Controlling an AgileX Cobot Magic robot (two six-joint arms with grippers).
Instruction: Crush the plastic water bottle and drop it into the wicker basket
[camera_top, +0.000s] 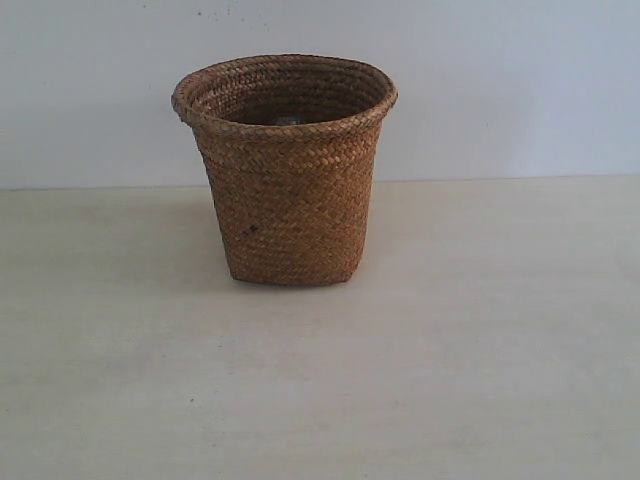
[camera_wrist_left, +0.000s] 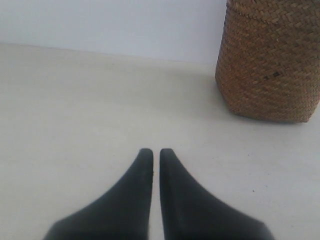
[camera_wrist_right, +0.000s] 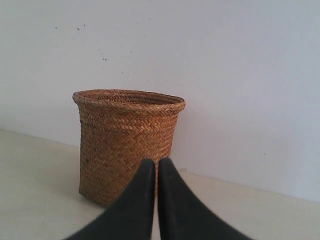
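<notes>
The wicker basket (camera_top: 290, 210) is standing upright on the bench (camera_top: 480, 350), close to the wall behind it, and it serves as the reference here. The left tool (camera_wrist_left: 156, 151) is showing its two fingers drawn together with only a hairline between them and nothing clamped; it is hovering well above bare bench, off the basket's base and clear of it. The right tool (camera_wrist_right: 156, 161) is likewise pressed together and carrying nothing, and is pointing at the basket's side wall from some way off. Neither tool is appearing in the exterior view. The plastic water bottle is not showing anywhere on the bench around the basket; the basket's interior is lying in shadow, so whether the bottle is resting inside cannot be told. Judged from this, the drop is probably done and the task is closing out. The next move is calling for a look over the rim to confirm the bottle, with both arms keeping clear of the basket.
</notes>
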